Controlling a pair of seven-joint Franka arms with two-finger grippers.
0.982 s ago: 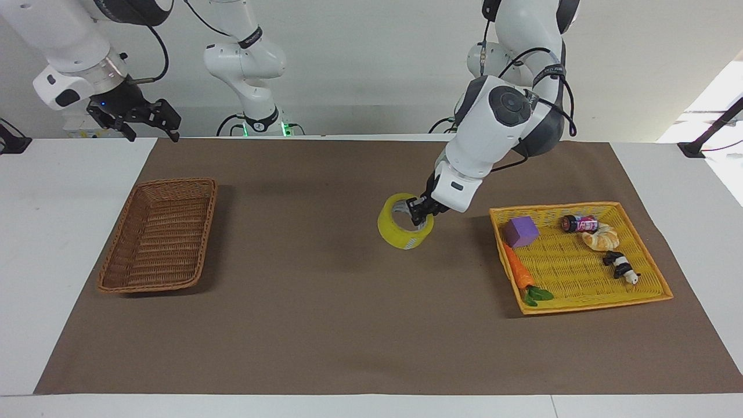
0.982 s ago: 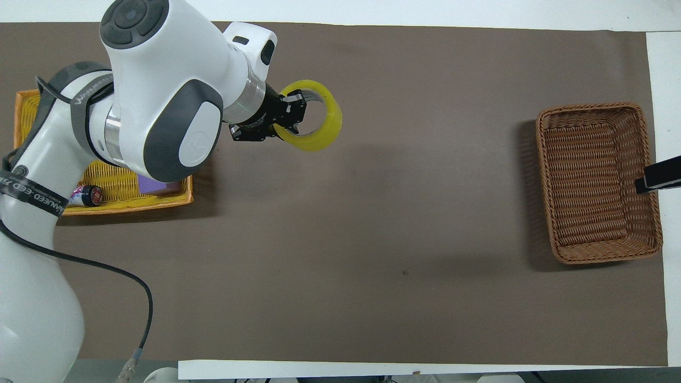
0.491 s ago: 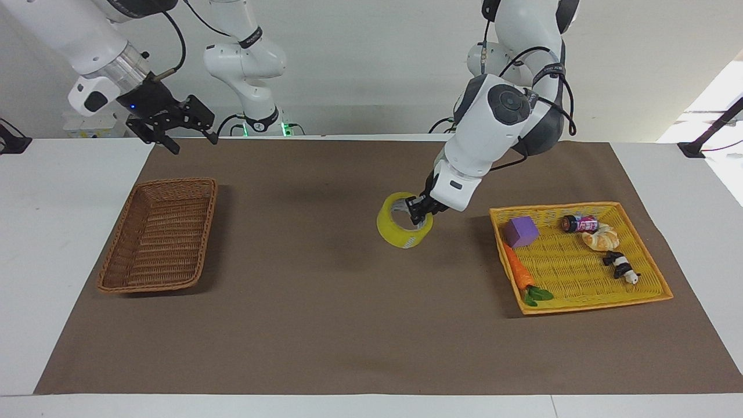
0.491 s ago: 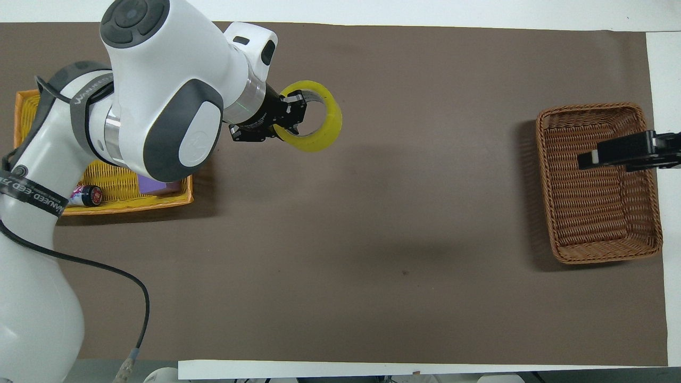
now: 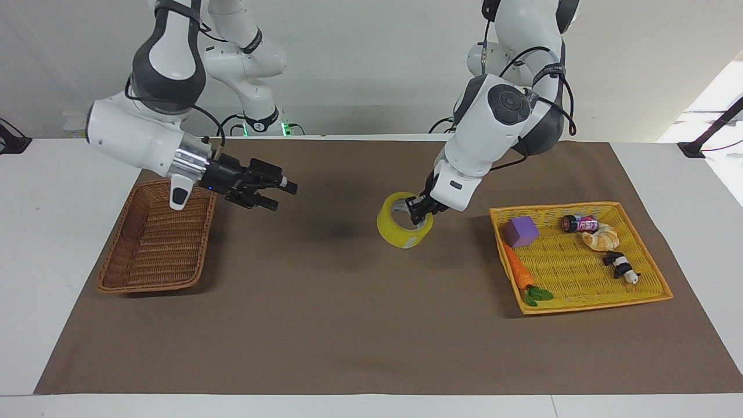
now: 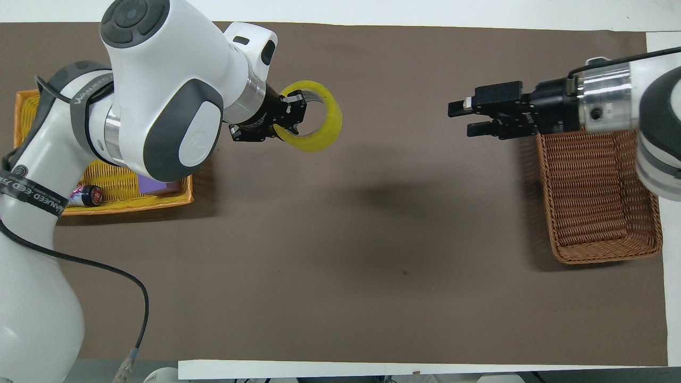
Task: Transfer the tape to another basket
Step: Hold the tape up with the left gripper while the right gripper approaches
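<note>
The yellow tape (image 5: 399, 233) (image 6: 325, 126) hangs tilted over the middle of the brown mat. My left gripper (image 5: 419, 213) (image 6: 294, 110) is shut on its rim, with one finger inside the grey-white core. The brown wicker basket (image 5: 152, 244) (image 6: 596, 213) lies empty at the right arm's end of the table. My right gripper (image 5: 283, 194) (image 6: 462, 117) is open and empty. It is over the mat just beside the brown basket's rim and points toward the tape, well apart from it.
A yellow woven basket (image 5: 586, 305) (image 6: 133, 205) lies at the left arm's end. It holds a purple cube (image 5: 520, 231), a toy carrot (image 5: 518, 271), a small can (image 5: 579, 223), a croissant (image 5: 601, 237) and a panda toy (image 5: 621, 267). In the overhead view the left arm covers most of it.
My right arm has swung down from the table's back edge, over the brown basket and out over the mat toward the tape. My left gripper and the tape have stayed almost still.
</note>
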